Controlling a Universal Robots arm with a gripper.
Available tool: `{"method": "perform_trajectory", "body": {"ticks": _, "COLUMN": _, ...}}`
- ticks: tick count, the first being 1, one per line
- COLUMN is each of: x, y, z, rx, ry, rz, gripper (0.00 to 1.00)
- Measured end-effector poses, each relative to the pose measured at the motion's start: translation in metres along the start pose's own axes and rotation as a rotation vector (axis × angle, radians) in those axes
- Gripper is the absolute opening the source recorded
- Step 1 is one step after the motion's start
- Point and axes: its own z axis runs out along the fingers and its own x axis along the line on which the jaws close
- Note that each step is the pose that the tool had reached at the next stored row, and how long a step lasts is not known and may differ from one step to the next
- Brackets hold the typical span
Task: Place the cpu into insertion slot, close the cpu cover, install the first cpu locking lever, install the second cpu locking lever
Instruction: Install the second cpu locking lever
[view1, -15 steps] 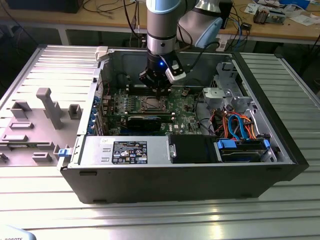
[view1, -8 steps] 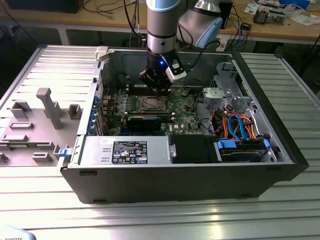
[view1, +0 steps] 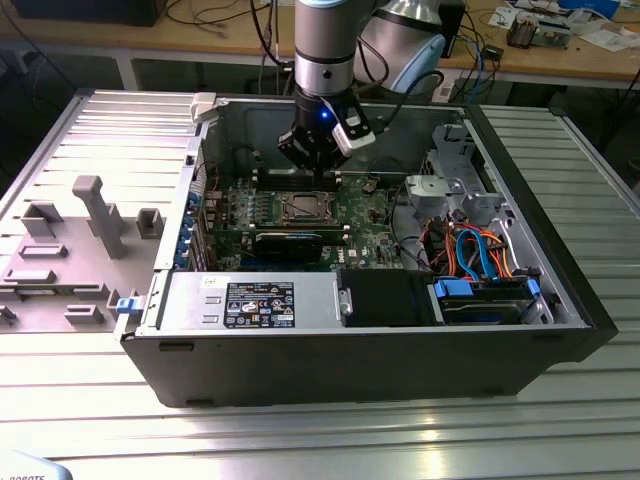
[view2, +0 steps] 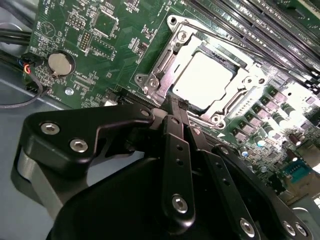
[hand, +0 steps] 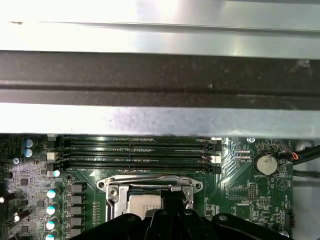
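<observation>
Jaws narrow, holding nothing, above bright silver cpu (view2: 202, 80) under cpu cover (view2: 172, 47).

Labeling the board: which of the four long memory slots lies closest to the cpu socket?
The last slot in the first wrist view, directly bordering the cpu cover.

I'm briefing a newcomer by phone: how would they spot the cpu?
Look into the open computer case, at its green motherboard. Beside the long memory slots sits a silver socket frame; the cpu is the plain bright square inside it.
</observation>
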Motion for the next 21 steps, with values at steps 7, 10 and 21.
{"method": "perform_trajectory", "body": {"ticks": 7, "x": 0.0001, "y": -0.0068, "z": 0.0000, "rx": -0.0001, "ry": 0.0000, "rz": 0.000, "gripper": 0.11}}
{"method": "perform_trajectory", "body": {"ticks": 10, "x": 0.0002, "y": -0.0104, "z": 0.0000, "rx": -0.0001, "ry": -0.0001, "rz": 0.000, "gripper": 0.11}}
{"method": "perform_trajectory", "body": {"ticks": 21, "x": 0.0000, "y": -0.0127, "z": -0.0114, "rx": 0.0044, "ry": -0.0001, "rz": 0.000, "gripper": 0.11}}
